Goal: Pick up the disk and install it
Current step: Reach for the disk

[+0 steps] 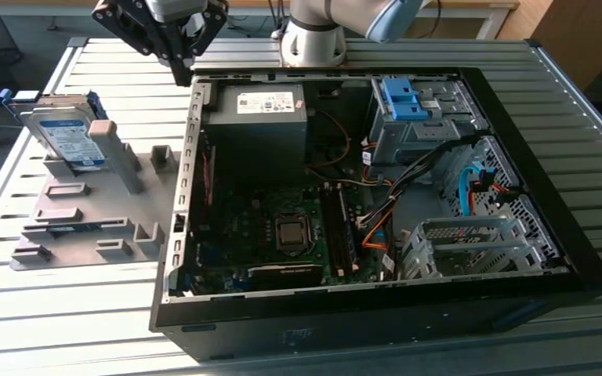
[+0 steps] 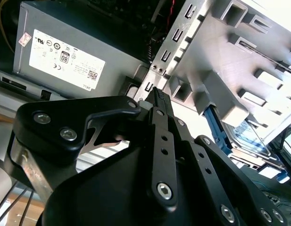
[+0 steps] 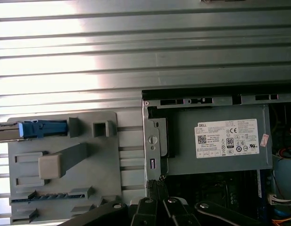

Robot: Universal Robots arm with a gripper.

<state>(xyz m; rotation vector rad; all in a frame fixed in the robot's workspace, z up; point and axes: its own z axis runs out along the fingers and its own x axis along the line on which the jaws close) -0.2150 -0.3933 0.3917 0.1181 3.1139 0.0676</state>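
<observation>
Pick-up not yet begun: the claw, clenched and empty, hovers over the case corner, well apart from the disk; grasping calls for opening it.

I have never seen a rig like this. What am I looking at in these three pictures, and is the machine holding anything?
This is one robot arm with a gripper at its end. The exterior view comes from a camera off the arm, looking over a slatted metal table. Both wrist views come from cameras riding on the arm, so black gripper parts sit in front. On the table lies an open computer case with a grey power-supply box inside. At the exterior view's left, a grey holder carries the disk, a silver drive in a blue frame, standing on edge. The jaws look shut and hold nothing. The gripper hangs near the case's corner, apart from the disk.
</observation>
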